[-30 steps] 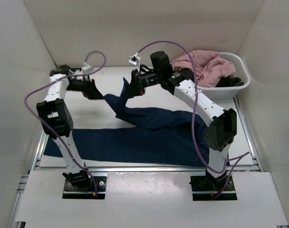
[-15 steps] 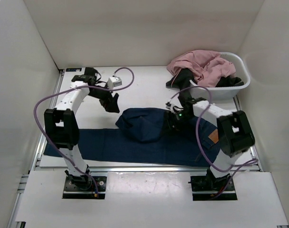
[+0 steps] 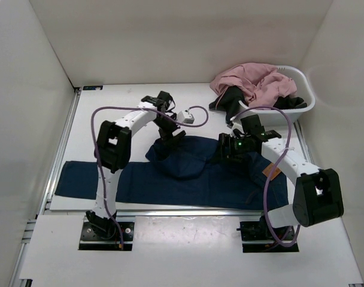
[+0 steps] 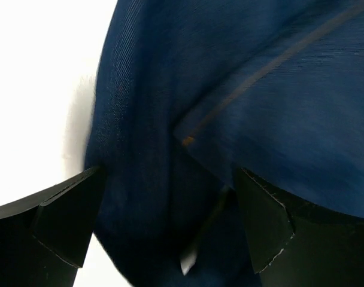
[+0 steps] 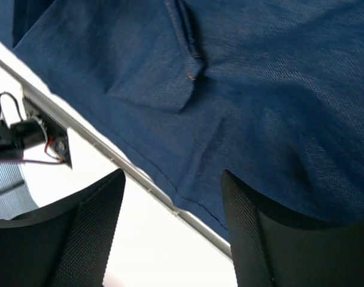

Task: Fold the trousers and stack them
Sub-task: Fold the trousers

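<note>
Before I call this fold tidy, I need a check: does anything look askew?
Yes. The trousers are not flat: one length lies straight across the table, the rest sits bunched in a rumpled heap near the middle.

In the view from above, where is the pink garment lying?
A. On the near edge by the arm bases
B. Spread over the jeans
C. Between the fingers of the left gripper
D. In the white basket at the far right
D: the pink garment is heaped in the white basket, apart from the trousers.
</note>
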